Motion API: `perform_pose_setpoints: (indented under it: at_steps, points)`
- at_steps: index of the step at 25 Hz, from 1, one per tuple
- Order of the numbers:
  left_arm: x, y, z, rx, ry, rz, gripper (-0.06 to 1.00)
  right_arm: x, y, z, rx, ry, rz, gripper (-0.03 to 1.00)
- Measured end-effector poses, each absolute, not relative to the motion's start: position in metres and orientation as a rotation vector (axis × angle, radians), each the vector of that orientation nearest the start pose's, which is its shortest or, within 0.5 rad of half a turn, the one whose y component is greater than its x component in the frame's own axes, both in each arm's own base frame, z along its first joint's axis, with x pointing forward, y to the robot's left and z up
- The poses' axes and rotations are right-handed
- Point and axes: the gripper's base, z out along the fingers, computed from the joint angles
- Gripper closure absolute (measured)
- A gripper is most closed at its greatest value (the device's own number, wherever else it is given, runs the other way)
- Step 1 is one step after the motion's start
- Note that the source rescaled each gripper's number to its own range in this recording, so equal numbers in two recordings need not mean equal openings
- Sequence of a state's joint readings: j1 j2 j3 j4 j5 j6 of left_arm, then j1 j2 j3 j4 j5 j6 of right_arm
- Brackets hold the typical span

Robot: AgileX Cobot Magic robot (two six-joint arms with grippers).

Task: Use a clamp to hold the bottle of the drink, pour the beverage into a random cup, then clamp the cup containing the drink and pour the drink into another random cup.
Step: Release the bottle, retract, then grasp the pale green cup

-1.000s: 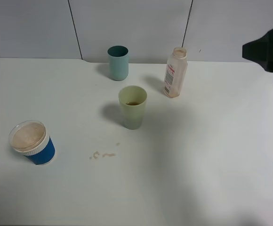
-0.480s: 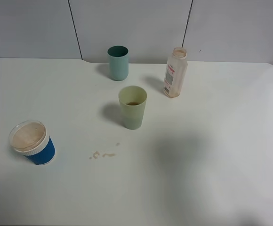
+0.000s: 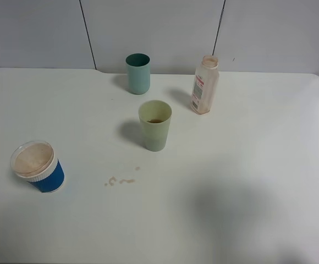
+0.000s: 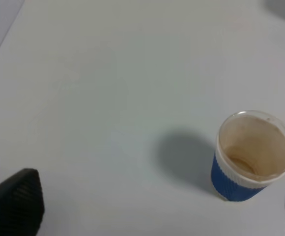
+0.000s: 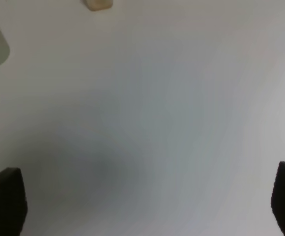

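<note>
Bottle [image 3: 205, 85] upright near back of table [image 3: 269, 165], right of centre. Pale green cup [image 3: 155, 125] front-left of it, I see dark liquid at bottom. Teal cup [image 3: 138, 73] behind that. Small spill drops [image 3: 121, 180] nearer front. Blue paper cup [image 3: 37, 166] far left, under my left gripper [image 4: 155, 201], fingers wide apart, holding nothing. Right gripper [image 5: 145, 199] likewise spread over bare table.
</note>
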State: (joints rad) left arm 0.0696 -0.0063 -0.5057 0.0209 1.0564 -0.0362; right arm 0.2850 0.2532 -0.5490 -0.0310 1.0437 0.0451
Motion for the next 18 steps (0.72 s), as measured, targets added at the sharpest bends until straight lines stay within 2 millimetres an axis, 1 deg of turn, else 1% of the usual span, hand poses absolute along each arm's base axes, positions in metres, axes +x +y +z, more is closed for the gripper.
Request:
perform_pose_setpoints:
  at_steps: [4, 8, 14, 18]
  points:
    - [-0.006, 0.001, 0.279, -0.108, 2.025, 0.046, -0.06, 0.026, 0.005, 0.28, -0.268, 2.203, 0.147, -0.03]
    - [-0.006, 0.001, 0.279, -0.108, 2.025, 0.046, -0.06, 0.022, 0.004, 0.279, -0.265, 2.186, 0.153, -0.03]
    - [-0.006, 0.001, 0.279, -0.108, 2.025, 0.046, -0.06, 0.022, 0.004, 0.279, -0.265, 2.185, 0.156, -0.03]
    - [-0.006, 0.001, 0.279, -0.108, 2.025, 0.046, -0.06, 0.022, 0.004, 0.276, -0.268, 2.202, 0.153, -0.03]
